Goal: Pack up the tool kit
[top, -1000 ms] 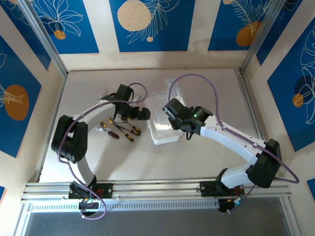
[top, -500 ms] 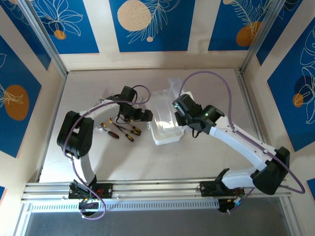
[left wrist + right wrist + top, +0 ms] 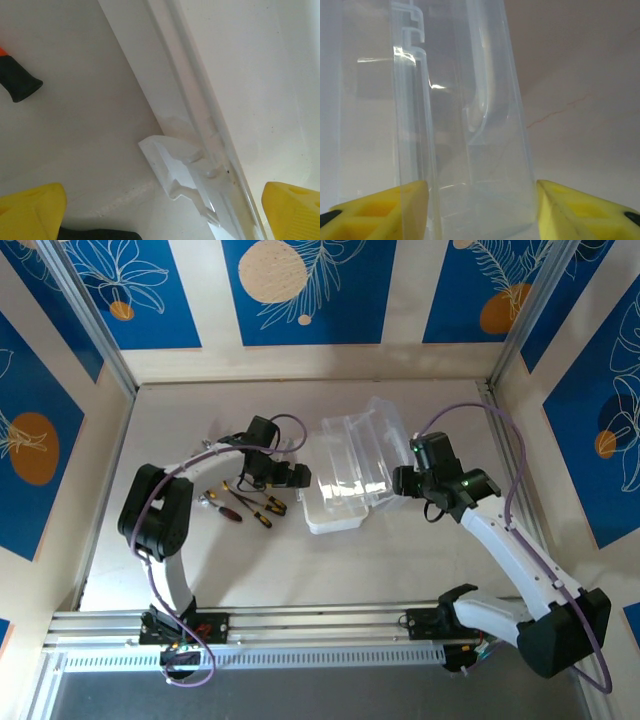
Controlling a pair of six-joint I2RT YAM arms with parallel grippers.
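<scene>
In the right wrist view the case (image 3: 340, 505) was a pane of clear plastic running out of frame at the top. In the left wrist view its rim and a small latch tab (image 3: 172, 172) were cropped, as was a black handle end (image 3: 17, 82) at the picture's edge. From above, the loose tools (image 3: 245, 505) were too small to tell apart: dark and yellow handles lying just left of the case. The case sat mid-bench, clear and rectangular, with its tray flat and its lid (image 3: 362, 445) raised toward the far right. The right jaws pinched that lid, a yellow fingertip (image 3: 580, 212) on either face. The left jaws stood wide open and empty, the tray's left rim between their tips.
</scene>
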